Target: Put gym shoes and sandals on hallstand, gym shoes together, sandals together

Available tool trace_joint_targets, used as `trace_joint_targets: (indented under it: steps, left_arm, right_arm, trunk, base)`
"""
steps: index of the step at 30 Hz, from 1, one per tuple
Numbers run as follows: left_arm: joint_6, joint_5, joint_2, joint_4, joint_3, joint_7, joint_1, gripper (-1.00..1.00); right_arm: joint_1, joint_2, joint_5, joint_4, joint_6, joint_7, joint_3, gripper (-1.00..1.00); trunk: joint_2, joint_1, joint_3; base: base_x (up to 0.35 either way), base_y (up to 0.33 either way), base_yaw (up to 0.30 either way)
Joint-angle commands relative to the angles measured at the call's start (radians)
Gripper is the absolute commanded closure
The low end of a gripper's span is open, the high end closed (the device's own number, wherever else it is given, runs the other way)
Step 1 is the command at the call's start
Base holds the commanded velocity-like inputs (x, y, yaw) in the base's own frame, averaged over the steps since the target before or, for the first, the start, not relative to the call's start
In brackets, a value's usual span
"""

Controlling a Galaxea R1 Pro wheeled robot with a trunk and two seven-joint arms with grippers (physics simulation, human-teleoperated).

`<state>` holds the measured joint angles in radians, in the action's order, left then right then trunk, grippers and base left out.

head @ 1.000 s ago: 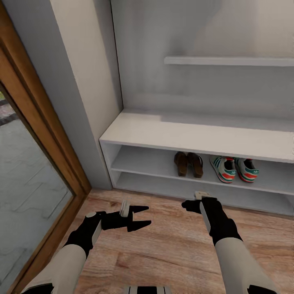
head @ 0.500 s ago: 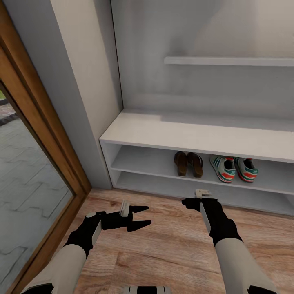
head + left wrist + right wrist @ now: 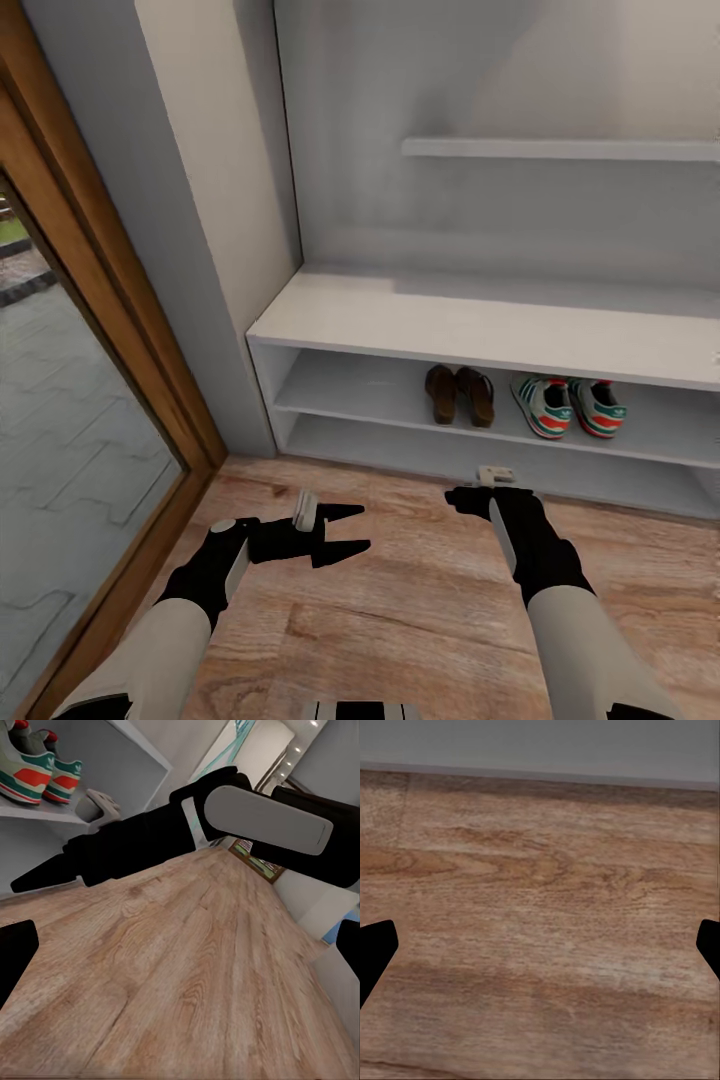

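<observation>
The two gym shoes (image 3: 570,406) stand side by side on the upper cubby tier of the light-grey hallstand (image 3: 480,335), heels outward. The two sandals (image 3: 460,395) sit together just left of them on the same tier. In the left wrist view the gym shoes (image 3: 31,774) appear on that shelf behind my right forearm. My left gripper (image 3: 364,528) hovers open over the corridor floor (image 3: 420,610), pointing right. My right gripper (image 3: 455,497) hangs open low above the floor in front of the rack, holding nothing. The right wrist view has bare planks (image 3: 540,907) between the fingertips.
A wood-framed glass door (image 3: 90,400) fills the left side, with grey paving behind it. A grey wall pillar (image 3: 200,250) stands between door and rack. A slab shelf (image 3: 560,149) hangs above the bench. Open floor lies around both arms.
The whole picture has shifted slightly, so the camera moved a little. Both arms keep the same pose and the shoes stay on the shelf.
</observation>
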<state>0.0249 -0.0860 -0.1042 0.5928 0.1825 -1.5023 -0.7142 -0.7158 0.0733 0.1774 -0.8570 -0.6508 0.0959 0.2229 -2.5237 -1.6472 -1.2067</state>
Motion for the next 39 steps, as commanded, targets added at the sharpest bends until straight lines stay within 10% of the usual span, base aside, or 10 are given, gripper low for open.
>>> trace_joint_targets:
  steps: [1, 24, 39]
  left_arm:
    - [0.003, -0.009, -0.002, 0.001, 0.008, -0.006, -0.001, -1.00]
    - [0.003, -0.009, 0.000, 0.001, 0.009, -0.006, -0.001, -1.00]
    - [0.003, -0.009, 0.000, 0.001, 0.009, -0.006, -0.001, -1.00]
  right_arm:
    - [-0.001, 0.002, 0.011, -0.001, -0.004, 0.010, 0.004, -1.00]
    - [-0.001, 0.002, 0.012, -0.002, -0.004, 0.010, 0.003, -1.00]
    - [-0.001, 0.002, 0.010, -0.001, -0.006, 0.010, 0.000, -1.00]
  trunk:
    - [0.000, 0.001, -0.001]
    - [0.000, 0.001, -0.001]
    - [0.003, 0.007, 0.057]
  base:
    - [-0.169, 0.000, 0.000]
    - [-0.018, 0.000, -0.120]
    - [0.000, 0.000, -0.169]
